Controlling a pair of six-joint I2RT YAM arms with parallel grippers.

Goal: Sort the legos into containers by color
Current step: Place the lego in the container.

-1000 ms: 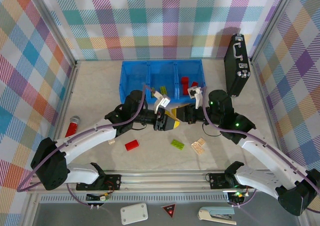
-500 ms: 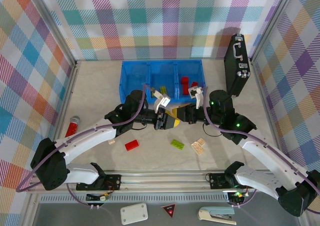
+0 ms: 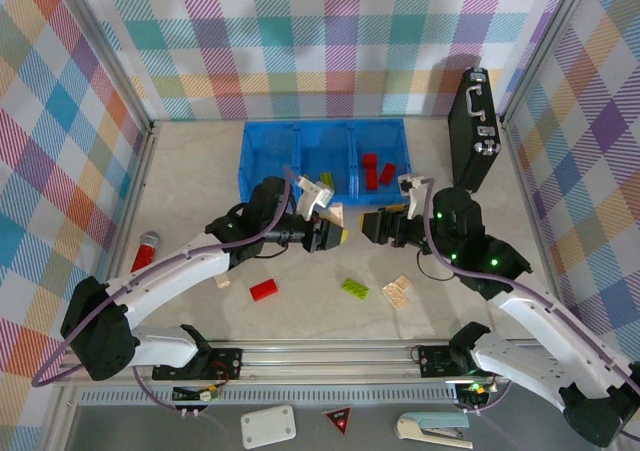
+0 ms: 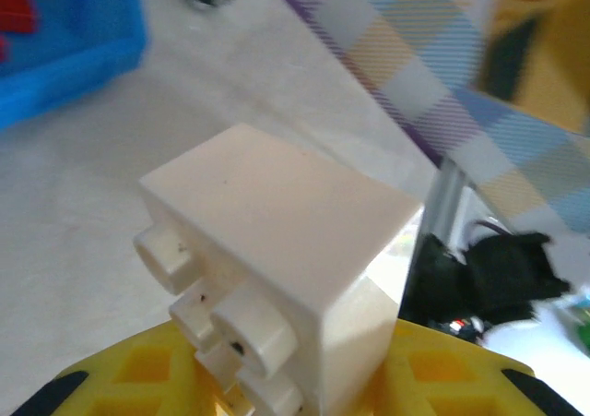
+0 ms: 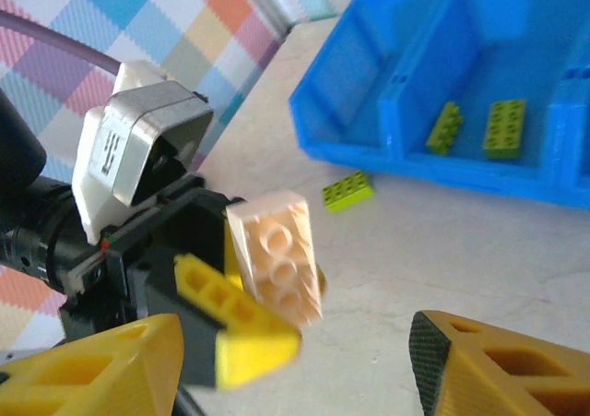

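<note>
A pale beige lego [image 4: 277, 250] is clamped between the yellow fingers of my left gripper [image 3: 330, 233], which is shut on it above the table's middle, in front of the blue bin [image 3: 247, 161]. In the right wrist view the same beige lego [image 5: 277, 255] stands up out of the left gripper's fingers [image 5: 230, 319]. My right gripper [image 3: 372, 223] hangs just to the right of it, open, with nothing between its fingers [image 5: 498, 370]. Red legos [image 3: 372, 163] lie in the bin's right compartment. Green legos [image 5: 505, 121] lie in the middle one.
Loose on the table are a red lego [image 3: 264, 289], a green lego [image 3: 354, 287], beige legos [image 3: 397, 290] and a green one [image 5: 348, 190] by the bin's front wall. A black case [image 3: 472, 131] stands at the back right. A red cylinder [image 3: 146, 249] lies at left.
My right gripper has opened, let go of the beige lego and drawn back to the right. My left gripper has closed on it and keeps it.
</note>
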